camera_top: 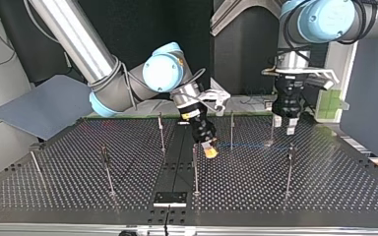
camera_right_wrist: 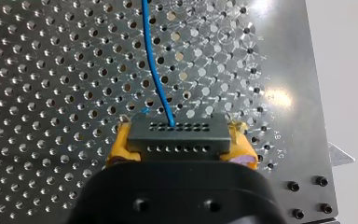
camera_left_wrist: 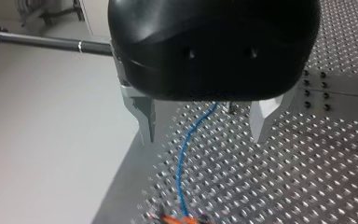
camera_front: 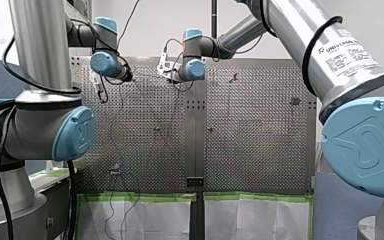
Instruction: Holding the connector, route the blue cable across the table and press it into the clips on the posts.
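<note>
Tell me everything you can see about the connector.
The connector is a dark grey rectangular block, plastic by its look, with two rows of tiny holes. The blue cable enters one hole in the far row. My right gripper clamps its two ends between yellow pads, holding it over the perforated table.

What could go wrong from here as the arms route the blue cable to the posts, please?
1. The blue cable enters the connector as one thin strand, and my right hand grips only the connector; a hard pull might strain that joint.
2. My left hand is open, its fingers astride the cable without touching it, so the cable could slip aside.
3. My right hand appears close to a post; a swing might knock it.
</note>
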`<state>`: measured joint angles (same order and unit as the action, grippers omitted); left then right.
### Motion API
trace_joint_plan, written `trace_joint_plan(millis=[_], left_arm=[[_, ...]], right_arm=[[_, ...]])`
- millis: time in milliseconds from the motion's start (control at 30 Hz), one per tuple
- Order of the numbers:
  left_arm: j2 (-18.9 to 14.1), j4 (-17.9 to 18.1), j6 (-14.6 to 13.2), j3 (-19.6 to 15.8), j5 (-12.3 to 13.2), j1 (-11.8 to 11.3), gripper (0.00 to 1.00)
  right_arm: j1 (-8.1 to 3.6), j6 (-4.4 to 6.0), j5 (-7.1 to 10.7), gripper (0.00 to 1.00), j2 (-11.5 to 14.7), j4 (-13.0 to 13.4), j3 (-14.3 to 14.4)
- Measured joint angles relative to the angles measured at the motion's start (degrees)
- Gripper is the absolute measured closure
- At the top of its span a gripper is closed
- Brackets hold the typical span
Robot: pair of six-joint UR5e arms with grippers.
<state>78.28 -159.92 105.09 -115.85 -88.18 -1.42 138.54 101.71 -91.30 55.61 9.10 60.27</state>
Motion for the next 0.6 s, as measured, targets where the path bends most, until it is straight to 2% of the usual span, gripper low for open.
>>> trace_joint_plan(millis=[133,300,600], left_arm=[[0.79,1.03,0.15,1.2,0.48,0.65,0.0],[3.53,1.57,-0.26,3.7,0.53,1.83,0.0],[7.08,2.54,-0.47,7.88,-2.61,3.3,0.0]], right_arm=[[0.01,0.0,-0.02,1.0,-0.01,0.06,0.0],[0.02,-0.02,-0.03,1.0,0.0,0.12,0.0],[0.0,-0.02,-0.11,1.0,0.0,0.19,0.0]])
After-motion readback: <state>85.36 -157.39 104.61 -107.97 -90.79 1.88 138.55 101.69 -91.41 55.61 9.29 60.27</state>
